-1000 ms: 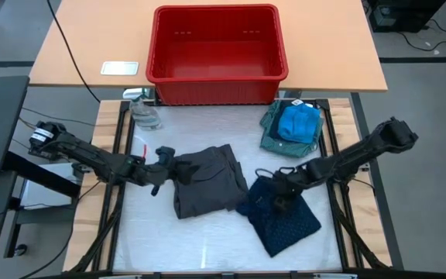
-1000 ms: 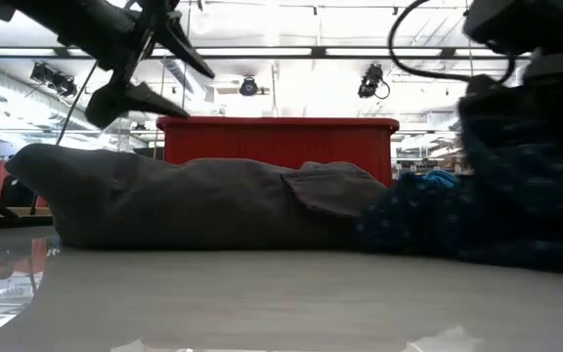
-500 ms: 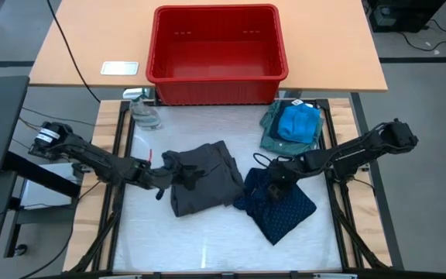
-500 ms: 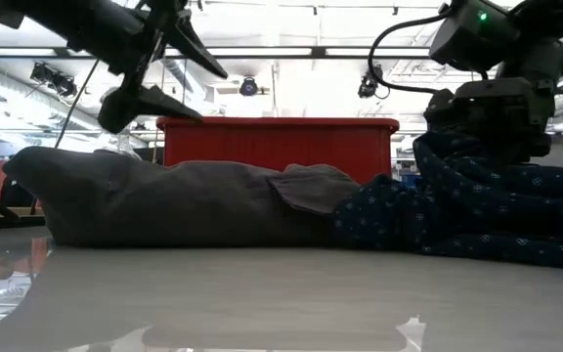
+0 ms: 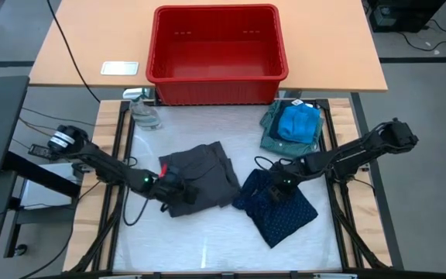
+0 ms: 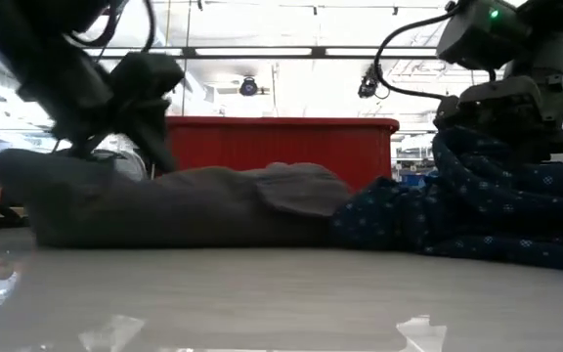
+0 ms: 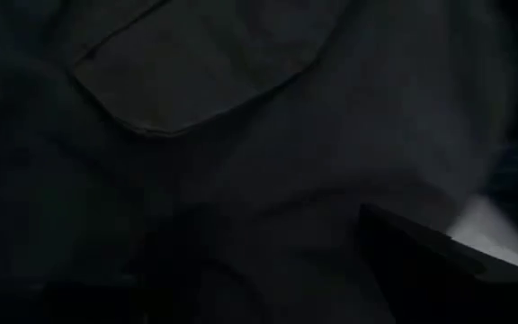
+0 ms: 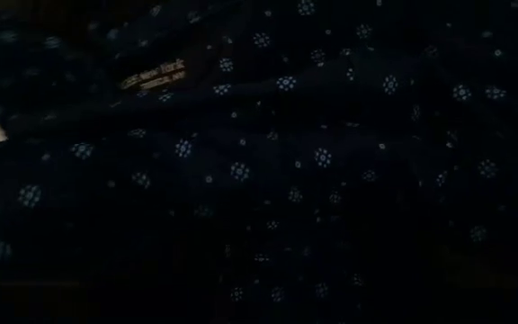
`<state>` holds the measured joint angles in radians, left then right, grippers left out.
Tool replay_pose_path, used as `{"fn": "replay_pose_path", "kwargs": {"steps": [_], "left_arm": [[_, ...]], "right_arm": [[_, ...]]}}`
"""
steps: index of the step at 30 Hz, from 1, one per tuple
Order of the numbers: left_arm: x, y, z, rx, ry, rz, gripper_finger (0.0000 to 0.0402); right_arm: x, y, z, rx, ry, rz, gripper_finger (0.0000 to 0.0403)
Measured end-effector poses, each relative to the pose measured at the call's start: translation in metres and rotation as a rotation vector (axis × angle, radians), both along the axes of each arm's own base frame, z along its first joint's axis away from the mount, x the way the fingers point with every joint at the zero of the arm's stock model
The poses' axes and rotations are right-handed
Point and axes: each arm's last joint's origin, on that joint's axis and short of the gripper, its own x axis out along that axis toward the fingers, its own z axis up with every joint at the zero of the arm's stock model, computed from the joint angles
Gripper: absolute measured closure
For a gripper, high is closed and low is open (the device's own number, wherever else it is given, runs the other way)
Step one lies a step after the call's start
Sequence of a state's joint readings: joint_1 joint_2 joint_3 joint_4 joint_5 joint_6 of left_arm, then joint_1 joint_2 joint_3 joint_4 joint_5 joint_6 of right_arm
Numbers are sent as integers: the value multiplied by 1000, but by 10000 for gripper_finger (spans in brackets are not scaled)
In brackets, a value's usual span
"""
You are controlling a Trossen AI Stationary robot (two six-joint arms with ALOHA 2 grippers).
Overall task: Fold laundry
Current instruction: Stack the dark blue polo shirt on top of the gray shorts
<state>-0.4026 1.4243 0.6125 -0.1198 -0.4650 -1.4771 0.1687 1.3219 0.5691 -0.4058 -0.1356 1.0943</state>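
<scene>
The large charcoal-grey garment (image 5: 204, 182) lies roughly folded on the table's middle. My left gripper (image 5: 173, 190) is open and low over its near left part. The navy dotted piece (image 5: 281, 213) lies to its right and touches it. My right gripper (image 5: 281, 186) is shut on it, and in the low view the cloth (image 6: 477, 210) rises to that gripper (image 6: 506, 108). The bright blue small one (image 5: 298, 122) rests on the grey-green shirt (image 5: 273, 139) at the far right. My left gripper comes slanting down from the table's left onto the charcoal garment's near left part (image 7: 268, 180). Cloth fills the space between the open fingers (image 7: 421, 256). I cannot tell whether they press it. My right gripper holds the navy dotted piece at its far part (image 6: 457, 147), from above, pointing steeply down. The cloth hides the fingers. The held part is raised in a peak, and the rest (image 5: 285, 225) lies on the table.
A red bin (image 5: 217, 54) stands past the table's far edge. A clear bottle (image 5: 142, 112) lies at the far left corner, and a white flat item (image 5: 120, 68) sits on the wooden desk. Bare table runs along the near edge (image 5: 207, 248).
My left gripper has sunk and tipped further down, going toward the table's right and near edge, onto the charcoal garment; it stays open. My right gripper has gone a little toward the far edge with the navy dotted piece, which has drawn in toward the charcoal garment.
</scene>
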Motion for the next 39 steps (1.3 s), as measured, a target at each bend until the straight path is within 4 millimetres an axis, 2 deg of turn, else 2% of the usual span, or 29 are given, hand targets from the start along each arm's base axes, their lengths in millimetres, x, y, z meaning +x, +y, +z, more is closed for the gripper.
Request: {"fn": "replay_pose_path", "kwargs": {"steps": [3, 6, 12, 15, 17, 22, 26, 31, 34, 39], "left_arm": [[-10, 0, -1, -4, 68, 24, 109], [-17, 2, 12, -8, 37, 30, 109], [-20, 7, 43, 58, -113, 26, 109], [-9, 4, 64, 117, -213, -11, 109], [1, -1, 77, 154, -279, -44, 113], [32, -18, 90, 220, -327, -111, 131], [64, -40, 85, 227, -303, -138, 142], [104, -65, 74, 173, -281, -166, 140], [120, -74, 64, 100, -265, -132, 131], [133, -83, 44, -65, -242, -63, 114]], "right_arm": [[4, 6, 2, 42, -45, -3, 158], [9, 9, 9, 72, -136, 51, 158], [14, 7, 46, 40, -336, 173, 158], [11, 6, 60, 28, -416, 249, 158], [8, 6, 62, 36, -424, 307, 158], [6, 12, 46, 40, -372, 438, 158], [3, 11, 34, -7, -271, 425, 158], [-4, 8, 41, -23, -268, 397, 158], [-10, 5, 47, -10, -265, 364, 158], [-29, -2, 56, 15, -202, 294, 158]]}}
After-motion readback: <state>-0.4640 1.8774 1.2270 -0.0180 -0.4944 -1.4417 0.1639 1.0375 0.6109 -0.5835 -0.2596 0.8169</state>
